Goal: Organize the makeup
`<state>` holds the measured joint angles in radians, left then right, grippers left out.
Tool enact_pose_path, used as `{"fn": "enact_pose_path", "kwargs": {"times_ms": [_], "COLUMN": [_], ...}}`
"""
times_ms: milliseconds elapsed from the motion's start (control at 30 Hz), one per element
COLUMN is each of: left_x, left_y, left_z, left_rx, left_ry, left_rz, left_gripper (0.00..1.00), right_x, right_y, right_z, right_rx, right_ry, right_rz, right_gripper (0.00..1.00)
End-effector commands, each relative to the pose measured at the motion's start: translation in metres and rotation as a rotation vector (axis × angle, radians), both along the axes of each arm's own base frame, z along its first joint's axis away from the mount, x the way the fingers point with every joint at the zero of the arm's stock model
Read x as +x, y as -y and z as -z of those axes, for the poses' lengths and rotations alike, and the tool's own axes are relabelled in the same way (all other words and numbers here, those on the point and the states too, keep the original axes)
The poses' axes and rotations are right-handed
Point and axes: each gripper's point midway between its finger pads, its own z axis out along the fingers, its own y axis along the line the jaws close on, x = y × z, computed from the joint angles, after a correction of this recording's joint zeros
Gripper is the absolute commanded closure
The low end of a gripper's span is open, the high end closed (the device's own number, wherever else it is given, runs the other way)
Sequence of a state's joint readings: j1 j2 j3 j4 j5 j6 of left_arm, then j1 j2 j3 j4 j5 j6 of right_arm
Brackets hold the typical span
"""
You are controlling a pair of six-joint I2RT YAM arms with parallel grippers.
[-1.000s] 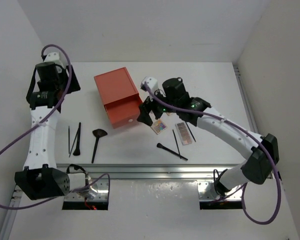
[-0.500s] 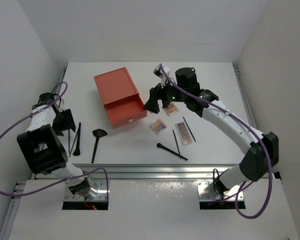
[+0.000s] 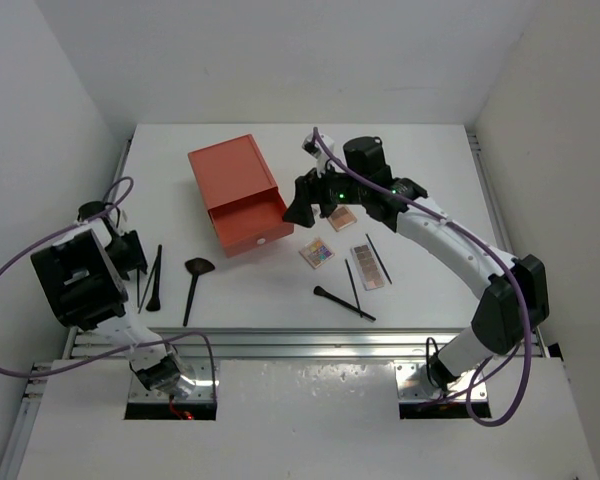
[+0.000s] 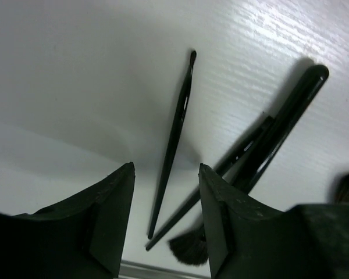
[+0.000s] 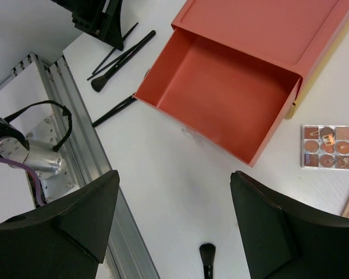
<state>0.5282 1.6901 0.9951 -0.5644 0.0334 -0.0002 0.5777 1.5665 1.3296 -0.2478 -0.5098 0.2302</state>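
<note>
My left gripper (image 3: 132,252) is open and low over the left brushes. In the left wrist view a thin black pencil (image 4: 174,136) runs between the jaws of the left gripper (image 4: 166,170), untouched. Two black brushes (image 4: 267,139) lie just right of it. My right gripper (image 3: 302,208) is open and empty, hovering by the orange drawer box (image 3: 230,180) with its open drawer (image 5: 221,96). A colourful square palette (image 3: 317,253), a brown square palette (image 3: 341,218) and a long palette (image 3: 367,266) lie right of the box. One square palette (image 5: 328,147) shows in the right wrist view, beyond the right gripper (image 5: 174,174).
A fan brush (image 3: 193,283) lies left of centre, beside the left brushes (image 3: 154,278). More black brushes and pencils (image 3: 344,302) lie below the palettes; a brush head (image 5: 207,256) shows under the right gripper. A metal rail (image 3: 300,345) runs along the near edge.
My left arm has swung from the far left corner down to the left brushes. My right gripper has barely moved and still hovers by the drawer box.
</note>
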Motion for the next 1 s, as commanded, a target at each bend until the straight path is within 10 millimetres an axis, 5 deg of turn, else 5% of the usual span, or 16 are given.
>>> {"fn": "enact_pose_path", "kwargs": {"times_ms": [0, 133, 367, 467, 600, 700, 800, 900, 967], "left_x": [0.008, -0.001, -0.005, -0.006, 0.01, 0.038, 0.077, 0.119, 0.143], "left_y": [-0.013, -0.014, -0.008, -0.009, -0.016, -0.026, -0.035, -0.017, 0.019], "left_z": [0.01, 0.029, 0.047, 0.048, 0.031, 0.0, -0.053, -0.129, -0.184], "left_rx": [0.014, -0.03, -0.092, -0.103, -0.102, -0.055, 0.051, 0.169, 0.238], "left_ry": [0.03, -0.017, -0.052, -0.057, -0.027, 0.028, 0.125, 0.263, 0.367], "left_rz": [-0.015, -0.043, -0.055, -0.053, -0.037, 0.022, 0.129, 0.298, 0.435], "left_gripper": [0.47, 0.56, 0.86, 1.0, 1.0, 1.0, 1.0, 1.0, 1.0], "right_x": [0.005, 0.006, 0.015, 0.017, 0.019, 0.023, 0.03, 0.043, 0.055], "right_y": [-0.007, -0.007, -0.006, -0.005, -0.005, -0.003, 0.003, 0.019, 0.04], "right_z": [-0.024, -0.022, -0.03, -0.03, -0.035, -0.036, -0.033, -0.029, -0.017], "right_rx": [0.05, 0.036, 0.026, 0.018, 0.017, 0.018, 0.007, -0.014, -0.067], "right_ry": [0.038, 0.04, 0.088, 0.101, 0.121, 0.133, 0.127, 0.107, 0.069], "right_rz": [-0.015, -0.009, 0.002, 0.006, 0.012, 0.026, 0.065, 0.144, 0.239], "right_gripper": [0.23, 0.23, 0.23, 0.23, 0.23, 0.23, 0.23, 0.23, 0.23]}}
